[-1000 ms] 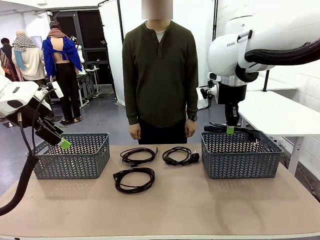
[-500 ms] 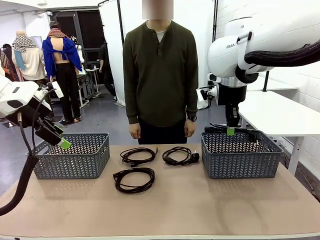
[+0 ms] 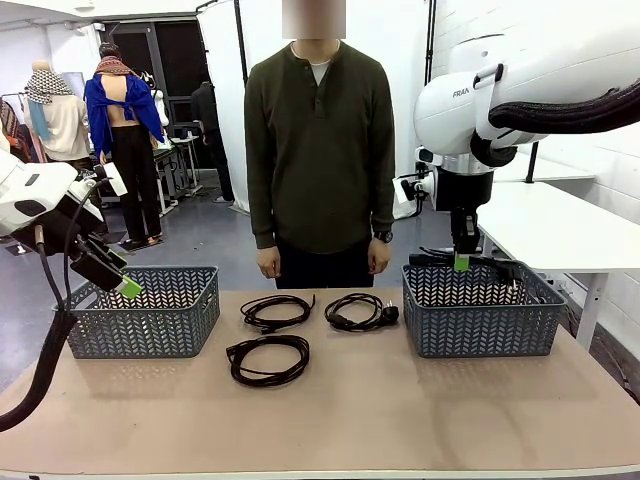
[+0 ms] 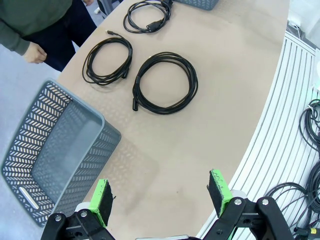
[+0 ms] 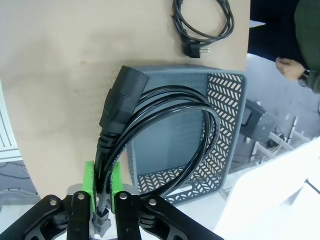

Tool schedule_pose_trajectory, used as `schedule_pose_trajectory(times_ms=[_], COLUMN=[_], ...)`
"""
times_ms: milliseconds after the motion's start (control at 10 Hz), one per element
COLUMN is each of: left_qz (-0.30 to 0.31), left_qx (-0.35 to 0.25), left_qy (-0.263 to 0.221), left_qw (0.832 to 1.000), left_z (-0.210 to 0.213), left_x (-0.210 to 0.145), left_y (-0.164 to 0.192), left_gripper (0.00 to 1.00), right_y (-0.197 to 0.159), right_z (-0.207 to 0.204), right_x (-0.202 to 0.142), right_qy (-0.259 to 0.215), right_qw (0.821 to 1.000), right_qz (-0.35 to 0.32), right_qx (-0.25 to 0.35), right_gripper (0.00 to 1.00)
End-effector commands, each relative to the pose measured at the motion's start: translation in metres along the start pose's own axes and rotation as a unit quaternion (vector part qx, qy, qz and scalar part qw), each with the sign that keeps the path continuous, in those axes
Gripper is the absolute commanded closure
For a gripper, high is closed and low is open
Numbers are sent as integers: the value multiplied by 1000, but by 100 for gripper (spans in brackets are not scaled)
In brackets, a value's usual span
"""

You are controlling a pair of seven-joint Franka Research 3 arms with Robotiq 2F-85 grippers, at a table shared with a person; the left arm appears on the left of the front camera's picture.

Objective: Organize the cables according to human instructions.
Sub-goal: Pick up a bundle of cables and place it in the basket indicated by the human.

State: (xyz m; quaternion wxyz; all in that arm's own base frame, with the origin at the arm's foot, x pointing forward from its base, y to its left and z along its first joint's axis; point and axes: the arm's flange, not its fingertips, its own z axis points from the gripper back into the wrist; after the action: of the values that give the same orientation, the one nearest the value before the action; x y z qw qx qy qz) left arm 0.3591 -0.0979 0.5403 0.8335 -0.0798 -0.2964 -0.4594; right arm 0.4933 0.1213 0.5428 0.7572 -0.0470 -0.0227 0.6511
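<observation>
Right fingers clamped on one coiled cable, held over right basket at 3 o'clock of surface, left fingers spread wide, empty, above left basket at 9 o'clock, three cables loose between baskets, person standing at 12 o'clock.

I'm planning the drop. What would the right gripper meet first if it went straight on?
Probably the right basket, with the held cable touching first; floor or rim, I cannot tell.
</observation>
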Motion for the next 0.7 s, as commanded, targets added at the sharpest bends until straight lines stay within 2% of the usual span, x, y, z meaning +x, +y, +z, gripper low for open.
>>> schedule_pose_trajectory(times_ms=[0, 400, 600], left_qz=[-2, -2, -2], left_qx=[-1, -1, -1], left_qy=[-12, -12, -12], left_qw=[1000, 1000, 1000], left_z=[-3, -3, -3], left_x=[-2, -2, -2], left_y=[1, 1, 1], left_gripper=[0, 0, 0], right_y=[-12, -35, -48], right_z=[1, -13, -25], right_x=[-13, -36, -43], right_qy=[-4, 10, -1], right_qw=[1000, 998, 996], right_qz=[27, 66, 85], right_qx=[-10, -18, -38], right_gripper=[100, 100, 100])
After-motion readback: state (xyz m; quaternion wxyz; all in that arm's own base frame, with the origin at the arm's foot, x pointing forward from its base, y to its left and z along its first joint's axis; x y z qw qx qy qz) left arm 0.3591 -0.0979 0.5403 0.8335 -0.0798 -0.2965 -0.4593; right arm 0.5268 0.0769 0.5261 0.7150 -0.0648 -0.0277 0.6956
